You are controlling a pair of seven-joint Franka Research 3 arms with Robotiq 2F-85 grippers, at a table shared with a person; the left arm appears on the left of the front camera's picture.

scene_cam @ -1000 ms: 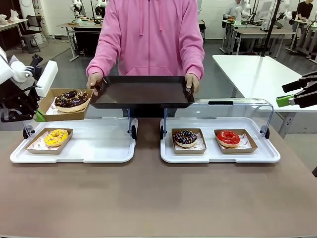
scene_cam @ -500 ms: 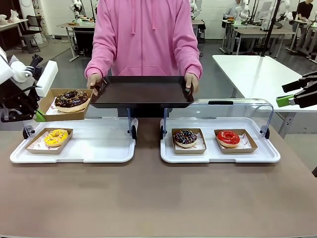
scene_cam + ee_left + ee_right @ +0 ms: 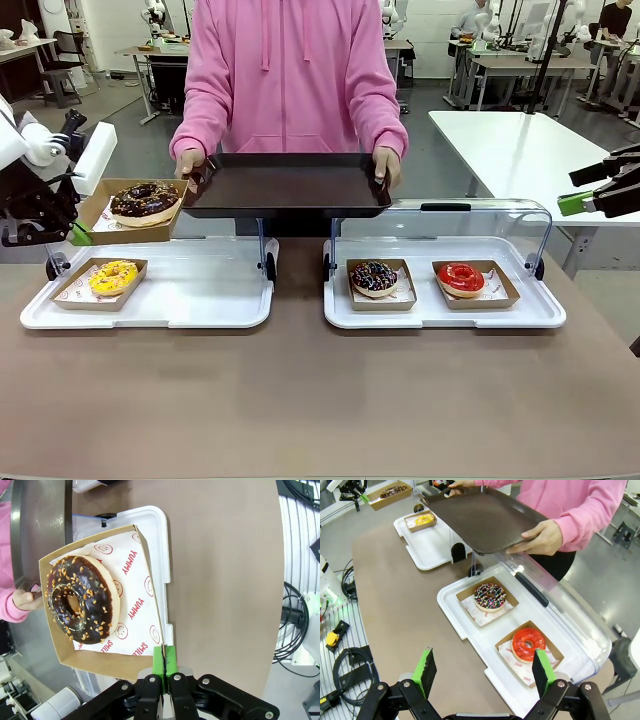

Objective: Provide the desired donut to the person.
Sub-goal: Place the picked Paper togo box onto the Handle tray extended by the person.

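My left gripper (image 3: pixel 164 666) is shut on the rim of a brown cardboard box (image 3: pixel 148 585) that carries a chocolate donut with orange crumbs (image 3: pixel 82 599). It holds the box (image 3: pixel 95 208) in the air at the far left, above the left white tray (image 3: pixel 200 300) and just left of the dark tray (image 3: pixel 287 188) that the person (image 3: pixel 290 80) in pink holds out with both hands. The donut (image 3: pixel 145 201) sits level in the box. My right gripper (image 3: pixel 485 672) is open and empty, up at the right edge (image 3: pixel 590 195).
A yellow donut (image 3: pixel 113 276) in its box lies on the left tray. The right white tray (image 3: pixel 440 312) holds a sprinkled chocolate donut (image 3: pixel 374 277) and a red donut (image 3: pixel 461 277), with its clear lid (image 3: pixel 450 220) raised behind. The near half of the brown table (image 3: pixel 320 400) is free.
The person has drawn a little more upright behind the dark tray. Neither arm nor the boxed donut has moved.
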